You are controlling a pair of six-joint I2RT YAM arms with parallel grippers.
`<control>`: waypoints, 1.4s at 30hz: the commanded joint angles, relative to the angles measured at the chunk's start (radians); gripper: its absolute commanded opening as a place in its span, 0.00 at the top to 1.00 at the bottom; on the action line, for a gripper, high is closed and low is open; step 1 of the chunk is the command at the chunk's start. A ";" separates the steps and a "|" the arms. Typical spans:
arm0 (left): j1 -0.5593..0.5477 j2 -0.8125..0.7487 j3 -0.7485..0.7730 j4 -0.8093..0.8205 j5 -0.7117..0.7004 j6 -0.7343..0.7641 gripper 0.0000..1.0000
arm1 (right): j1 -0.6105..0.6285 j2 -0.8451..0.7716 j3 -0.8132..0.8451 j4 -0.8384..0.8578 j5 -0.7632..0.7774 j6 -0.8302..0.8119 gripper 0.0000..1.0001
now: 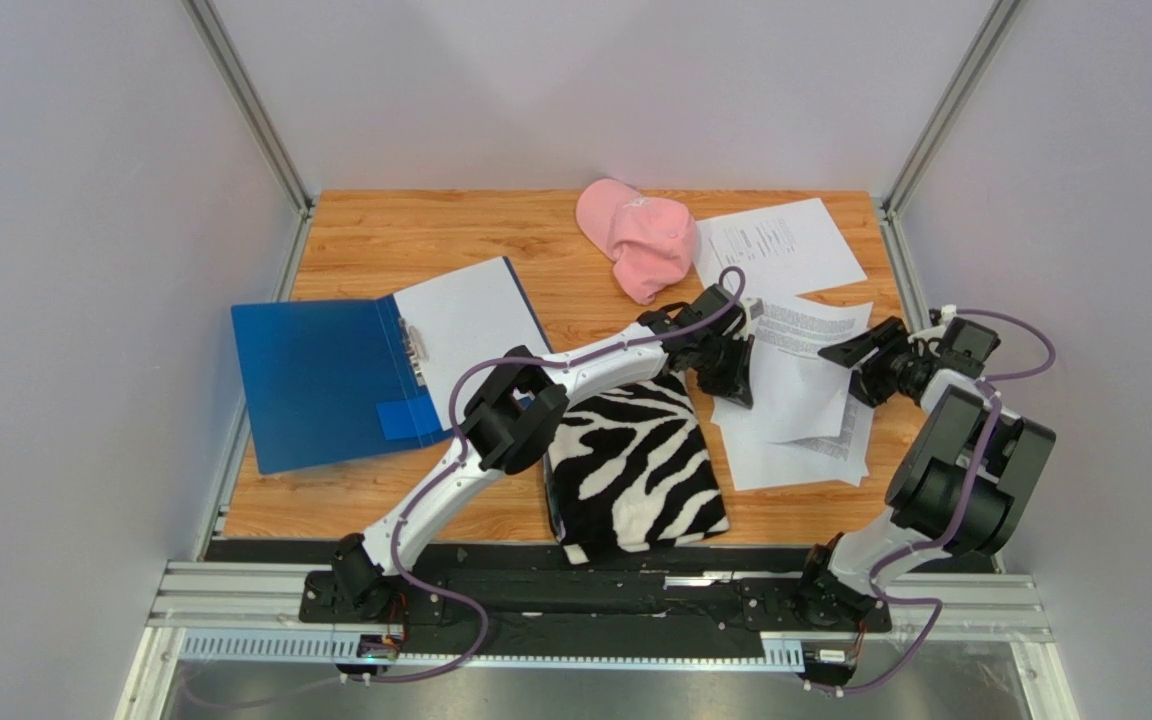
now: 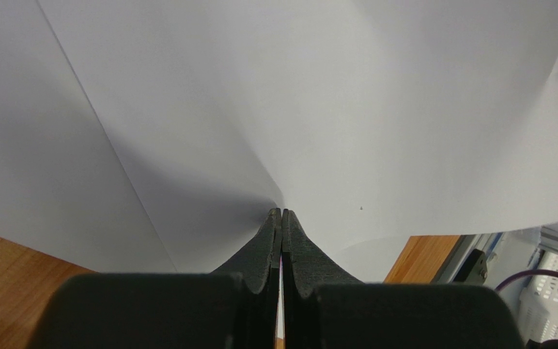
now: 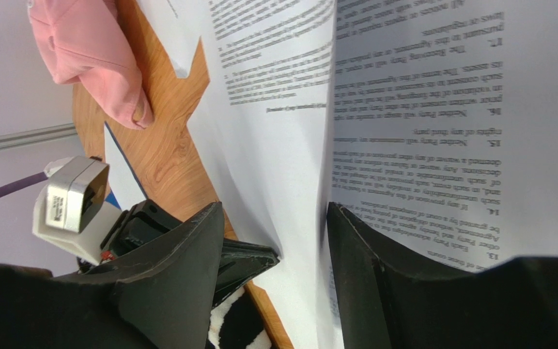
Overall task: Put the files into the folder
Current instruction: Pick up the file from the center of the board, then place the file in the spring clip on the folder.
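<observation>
Pinching, left gripper (image 2: 282,212): your left jaws are pressed fully together on the edge of a white sheet (image 2: 333,109). It bows up and fills that wrist view, and the side facing the camera is blank.
Right gripper (image 3: 274,211): your jaws stand well apart, with the edge of a printed sheet (image 3: 435,109) running up between them. The left finger stands well clear of that edge, but you cannot tell whether the right finger touches it.
Files (image 1: 796,428): a loose, fanned pile on the right side of the table (image 1: 387,225), between your two grippers and just right of the zebra cloth (image 1: 635,465).
Single sheet (image 1: 778,248): lies apart at the far right, beside the pink cap (image 1: 635,237).
Folder (image 1: 312,375): lies open at the left of the table, well apart from the pile. Its blue cover is spread to the left, a white page (image 1: 465,312) sits on its right half, and the metal clip (image 1: 417,348) runs along the hinge.
Readable print: in the right wrist view the text runs upside down. You can make out clause numbers 13 to 17, and clauses 15 and 16 each start "Neither Party".
Unreadable print: the white box (image 3: 67,200) on the left wrist carries a small label, too fine to read. From the overhead camera the pages' text is only grey lines.
</observation>
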 commanded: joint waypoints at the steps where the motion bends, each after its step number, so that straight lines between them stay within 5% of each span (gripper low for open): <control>1: -0.007 0.014 0.041 0.002 0.038 0.027 0.94 | 0.009 0.068 -0.007 0.087 0.013 -0.003 0.43; 6: -0.007 -0.010 0.037 0.006 0.038 0.050 0.76 | 0.014 0.093 0.004 0.098 0.036 -0.004 0.48; 15: 0.007 -0.087 0.143 -0.093 0.072 0.102 0.54 | 0.016 0.116 0.062 0.040 0.062 -0.027 0.79; 17: 0.018 -0.145 0.146 -0.110 0.085 0.110 0.38 | 0.020 0.107 0.087 0.008 0.081 -0.049 0.89; 19: 0.030 -0.221 0.142 -0.158 0.076 0.145 0.36 | 0.026 0.078 0.107 -0.037 0.111 -0.055 0.96; 25: 0.122 -0.529 -0.066 -0.231 0.098 0.201 0.17 | 0.066 -0.114 0.266 -0.254 0.271 -0.104 1.00; 29: 0.231 -0.824 -0.356 -0.224 0.018 0.271 0.13 | 0.227 -0.195 0.421 -0.357 0.361 -0.142 1.00; 34: 0.502 -1.177 -0.651 -0.277 -0.013 0.312 0.18 | 0.503 -0.144 0.633 -0.393 0.461 -0.182 1.00; 42: 0.811 -1.463 -0.786 -0.467 -0.221 0.432 0.18 | 0.936 0.200 1.068 -0.365 0.356 -0.198 1.00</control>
